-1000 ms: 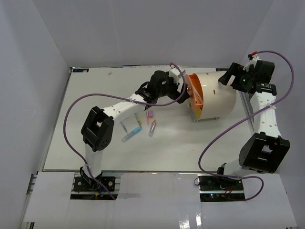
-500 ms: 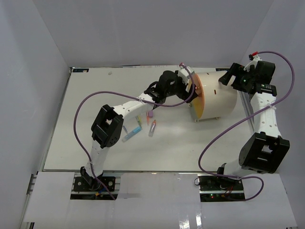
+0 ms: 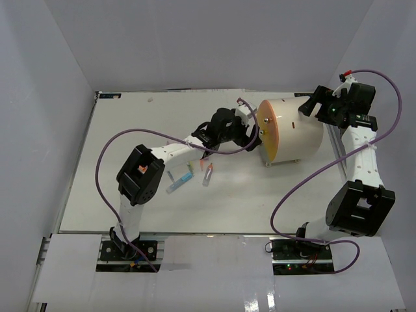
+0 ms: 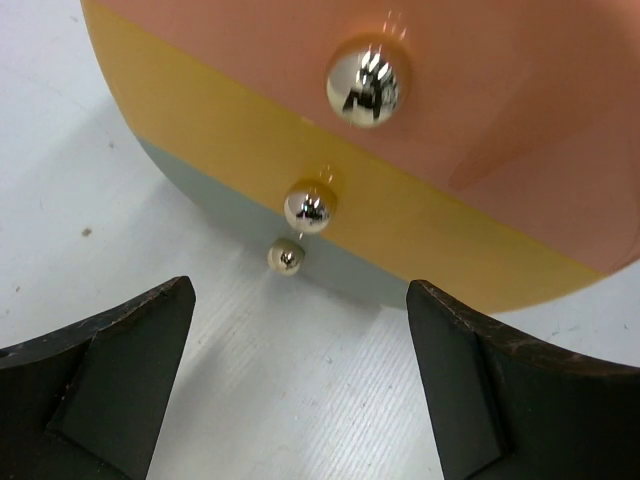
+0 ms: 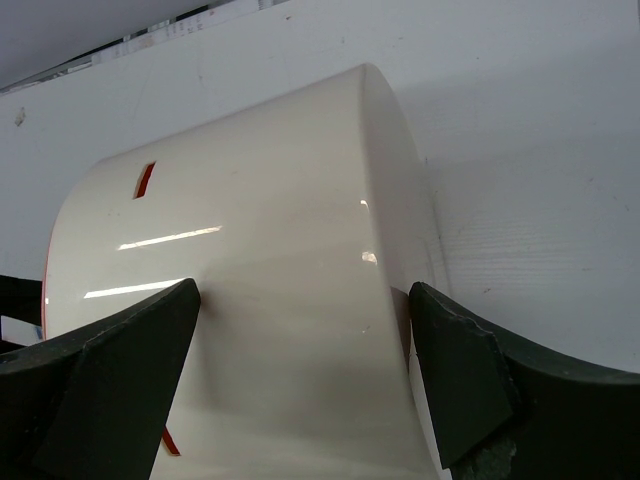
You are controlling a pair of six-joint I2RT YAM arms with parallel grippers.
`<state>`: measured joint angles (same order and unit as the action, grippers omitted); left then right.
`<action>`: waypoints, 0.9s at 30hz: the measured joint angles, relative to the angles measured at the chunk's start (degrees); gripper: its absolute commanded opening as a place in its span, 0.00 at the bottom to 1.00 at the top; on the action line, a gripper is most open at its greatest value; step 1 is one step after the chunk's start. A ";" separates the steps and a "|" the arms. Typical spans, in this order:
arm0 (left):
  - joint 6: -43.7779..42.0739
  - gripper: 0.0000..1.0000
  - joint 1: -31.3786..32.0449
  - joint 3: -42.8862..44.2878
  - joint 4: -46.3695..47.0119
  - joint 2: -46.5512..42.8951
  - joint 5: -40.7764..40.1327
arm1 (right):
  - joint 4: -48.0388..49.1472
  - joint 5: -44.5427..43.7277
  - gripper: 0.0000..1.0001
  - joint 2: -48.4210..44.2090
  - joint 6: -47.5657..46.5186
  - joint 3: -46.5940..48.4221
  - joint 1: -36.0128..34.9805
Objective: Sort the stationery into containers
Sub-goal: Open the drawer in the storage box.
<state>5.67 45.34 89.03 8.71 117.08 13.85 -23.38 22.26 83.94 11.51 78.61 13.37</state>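
The cream-white drum (image 3: 296,130) lies on its side at the upper right of the white worktop (image 3: 130,130) in the top view, its round orange face (image 3: 268,130) turned toward the frame's left. The left gripper (image 3: 252,128) sits just beside that face. In the left wrist view its jaws stand wide apart with nothing between them. Ahead of them is the lower part of the face, banded pink-orange, yellow and grey, with three shiny round knobs (image 4: 367,82) in a line.

The right gripper (image 3: 307,107) is at the drum's upper right end. In the right wrist view its jaws are spread wide and hold nothing, and the drum's smooth curved side (image 5: 260,280) fills the space right ahead of them. Whether the tips touch it cannot be told.

The pens and markers (image 3: 188,175) lie in a loose cluster on the worktop near the frame's centre, under the left forearm, apart from the drum.
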 measured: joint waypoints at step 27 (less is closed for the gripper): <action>-10.43 0.78 -2.82 -0.63 9.75 5.31 13.05 | -0.44 -0.24 0.90 -0.87 -1.22 -0.09 -0.04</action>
<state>-4.75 42.52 88.40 18.46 122.39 26.89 -23.81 22.02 83.07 10.28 78.52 13.32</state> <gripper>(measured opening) 0.786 0.904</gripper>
